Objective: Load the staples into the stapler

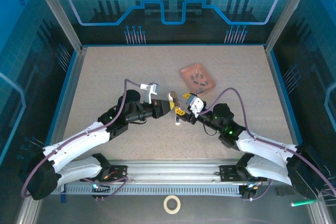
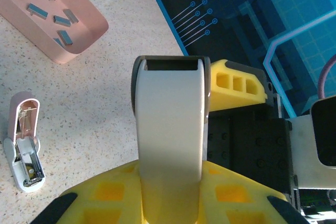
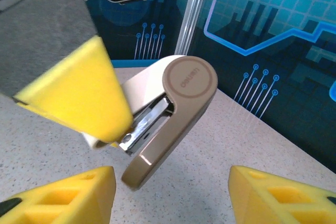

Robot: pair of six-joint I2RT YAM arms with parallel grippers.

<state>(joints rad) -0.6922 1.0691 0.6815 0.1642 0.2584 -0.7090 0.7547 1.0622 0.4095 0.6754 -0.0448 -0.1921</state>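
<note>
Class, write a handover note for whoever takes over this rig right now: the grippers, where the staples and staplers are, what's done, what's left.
Left gripper: shut on a beige stapler, held tilted at table centre.
Right gripper: open, close in front of that stapler, gripping nothing.
Staples: loose in the pink tray, beyond the grippers.
Small white stapler: lying opened on the table beside the left gripper.
Done: the white stapler is open; no staple has been picked up.
Left: probably fetch a strip from the tray, seat it in the channel, close up.
</note>
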